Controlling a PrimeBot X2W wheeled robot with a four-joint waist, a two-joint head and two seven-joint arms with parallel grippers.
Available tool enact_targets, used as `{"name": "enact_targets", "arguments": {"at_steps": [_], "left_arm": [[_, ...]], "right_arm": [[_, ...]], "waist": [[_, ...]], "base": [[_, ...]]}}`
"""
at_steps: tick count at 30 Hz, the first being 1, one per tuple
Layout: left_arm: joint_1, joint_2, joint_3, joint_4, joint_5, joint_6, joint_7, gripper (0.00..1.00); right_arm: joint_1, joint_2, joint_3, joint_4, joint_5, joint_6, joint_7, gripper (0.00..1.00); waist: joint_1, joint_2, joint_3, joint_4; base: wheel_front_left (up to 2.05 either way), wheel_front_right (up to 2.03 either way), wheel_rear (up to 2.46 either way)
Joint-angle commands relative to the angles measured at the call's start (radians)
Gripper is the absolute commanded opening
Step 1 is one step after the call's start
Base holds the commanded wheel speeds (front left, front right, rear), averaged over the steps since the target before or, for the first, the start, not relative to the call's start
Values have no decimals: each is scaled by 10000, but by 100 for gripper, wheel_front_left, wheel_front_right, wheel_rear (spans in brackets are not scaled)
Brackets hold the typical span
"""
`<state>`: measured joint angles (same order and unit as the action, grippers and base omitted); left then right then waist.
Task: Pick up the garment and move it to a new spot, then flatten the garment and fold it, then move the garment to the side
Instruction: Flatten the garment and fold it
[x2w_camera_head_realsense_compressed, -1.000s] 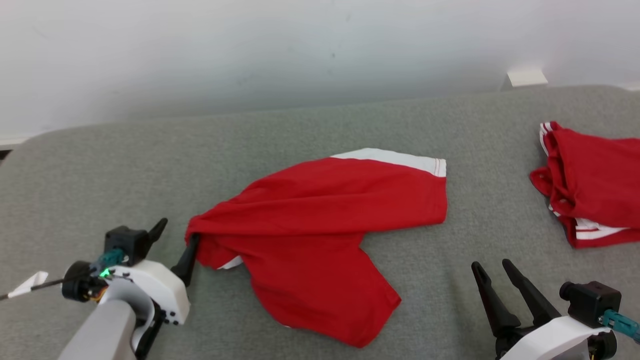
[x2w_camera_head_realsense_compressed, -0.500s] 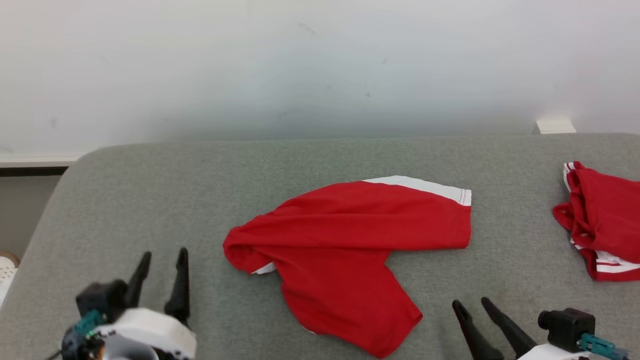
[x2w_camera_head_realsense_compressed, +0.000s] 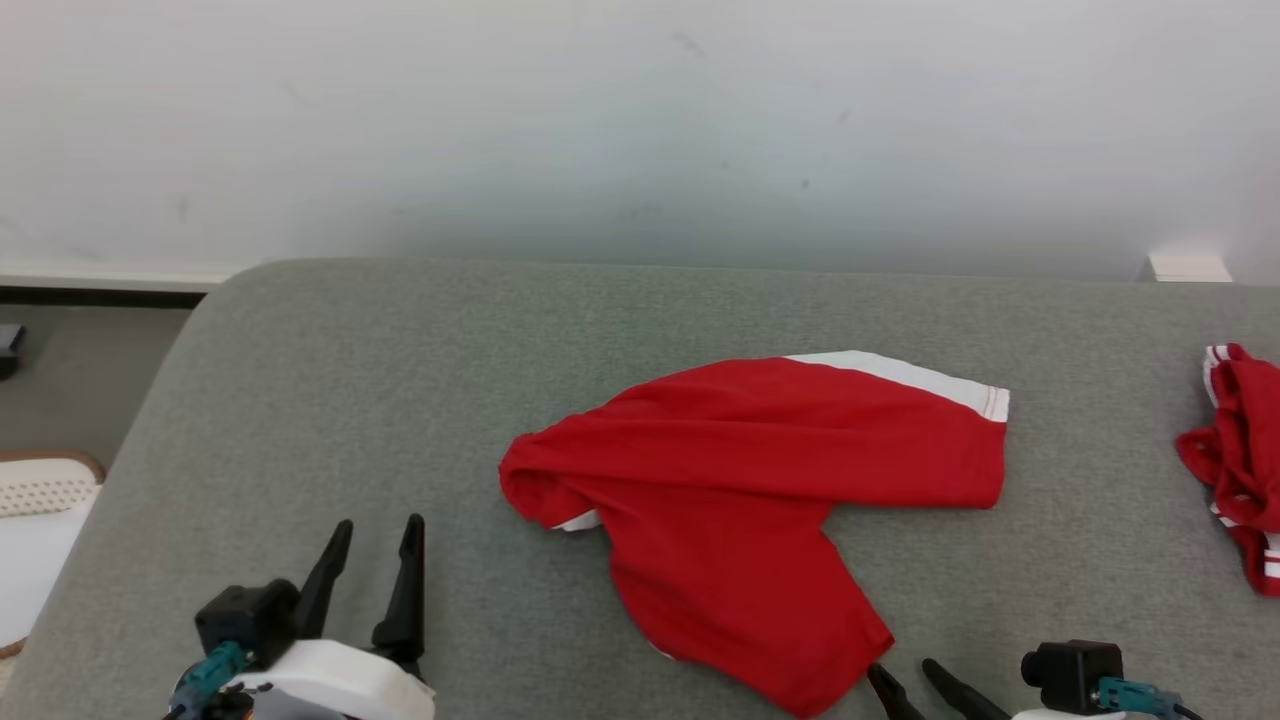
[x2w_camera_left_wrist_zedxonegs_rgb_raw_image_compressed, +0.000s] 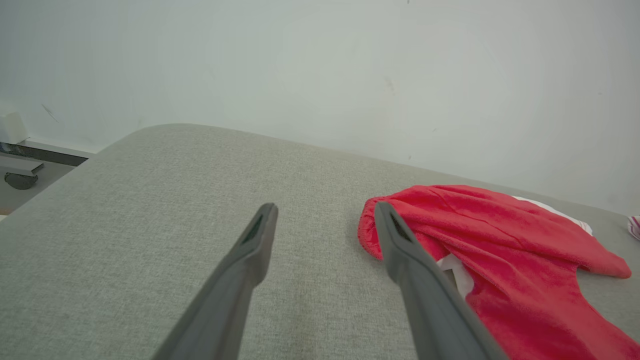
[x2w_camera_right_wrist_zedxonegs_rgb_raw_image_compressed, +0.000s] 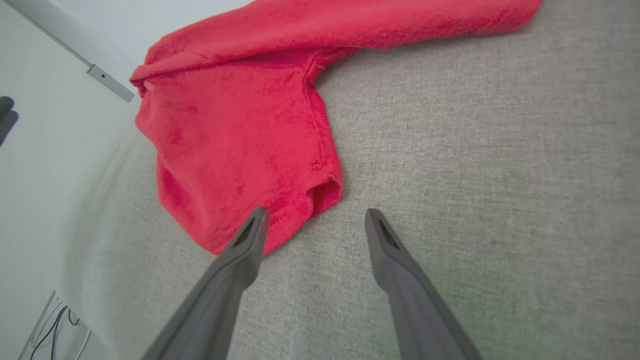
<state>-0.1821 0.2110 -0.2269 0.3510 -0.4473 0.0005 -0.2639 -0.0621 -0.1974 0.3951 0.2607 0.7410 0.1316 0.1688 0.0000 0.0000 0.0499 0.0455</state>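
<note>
The garment (x2w_camera_head_realsense_compressed: 760, 500) is red with a white band and lies crumpled in the middle of the grey padded surface (x2w_camera_head_realsense_compressed: 400, 380). My left gripper (x2w_camera_head_realsense_compressed: 378, 523) stands open near the front left, a short way from the garment's bunched left end and apart from it. In the left wrist view the garment (x2w_camera_left_wrist_zedxonegs_rgb_raw_image_compressed: 500, 250) lies just right of the open left gripper (x2w_camera_left_wrist_zedxonegs_rgb_raw_image_compressed: 326, 207). My right gripper (x2w_camera_head_realsense_compressed: 903, 668) is open at the bottom edge, by the garment's near corner. In the right wrist view, the right gripper (x2w_camera_right_wrist_zedxonegs_rgb_raw_image_compressed: 316, 212) hovers just short of the garment's hem (x2w_camera_right_wrist_zedxonegs_rgb_raw_image_compressed: 240, 125).
A second red garment with white stripes (x2w_camera_head_realsense_compressed: 1240, 460) lies bunched at the right edge. A white wall rises behind the surface, with a small white block (x2w_camera_head_realsense_compressed: 1188, 267) at the back right. Past the surface's left edge sit the floor and a pale object (x2w_camera_head_realsense_compressed: 40, 500).
My left gripper has drawn back from the garment's left end toward the near left. The head view has shifted leftward and up. The garment lies as before.
</note>
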Motion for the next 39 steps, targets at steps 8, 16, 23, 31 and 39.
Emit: {"name": "enact_targets", "arguments": {"at_steps": [8,16,23,31,39], "left_arm": [[-182,-200,182,182,199,-173,2,100],[-115,-300,394,222,318,-266,2,100],[-94,-423,592,270,387,-361,2,100],[-410,-537,632,187,497,-516,2,100],[-941,-665,674,117,660,-693,2,100]], "right_arm": [[-852,547,175,1691,306,-24,355,100],[-1252,433,201,2053,578,-23,-520,0],[-1583,48,-192,1433,1433,-23,-1121,0],[-2372,-995,-996,466,3056,-23,-395,0],[-4037,-2373,-1811,356,4007,-23,1139,0]], "waist": [[0,0,173,600],[0,0,216,716],[0,0,344,558],[0,0,1124,593],[0,0,2244,911]], "base": [[0,0,0],[0,0,0],[0,0,0],[0,0,0],[0,0,0]]}}
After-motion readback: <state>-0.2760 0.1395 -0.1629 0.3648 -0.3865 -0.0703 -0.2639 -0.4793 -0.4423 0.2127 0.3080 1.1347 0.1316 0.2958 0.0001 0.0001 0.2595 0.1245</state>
